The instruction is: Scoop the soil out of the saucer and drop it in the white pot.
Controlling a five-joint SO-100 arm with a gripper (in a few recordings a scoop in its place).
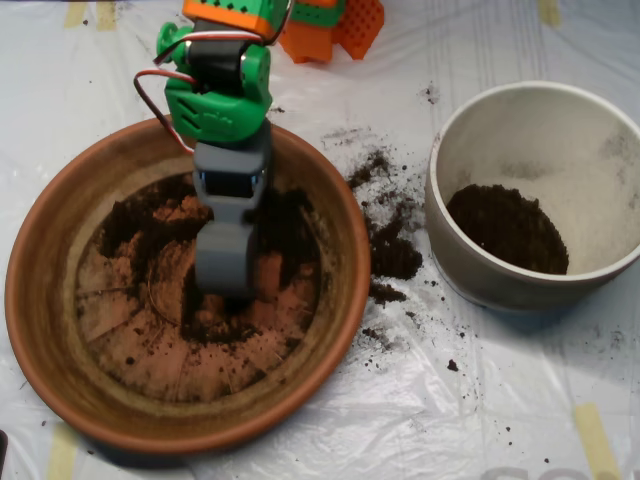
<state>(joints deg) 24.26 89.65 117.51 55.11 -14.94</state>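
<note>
- Reaching down from the top of the overhead view, the green and orange arm (pixel 215 90) points its grey scoop (pixel 222 268) into the saucer (pixel 50 330), tip low over the middle of the dish.
- The scoop's two shells are wide open; whether any soil sits inside them cannot be told.
- Dark, crumbly soil (pixel 140 215) lies in clumps and thin smears across the saucer's ridged terracotta base, thickest beside the scoop.
- At right stands the white pot (pixel 470 270), round, tall-walled, speckled inside, with a dark soil heap (pixel 507 227) on its bottom.
- Spilled crumbs (pixel 392 245) dot the crinkled white plastic sheet (pixel 450 420) between both vessels.
</note>
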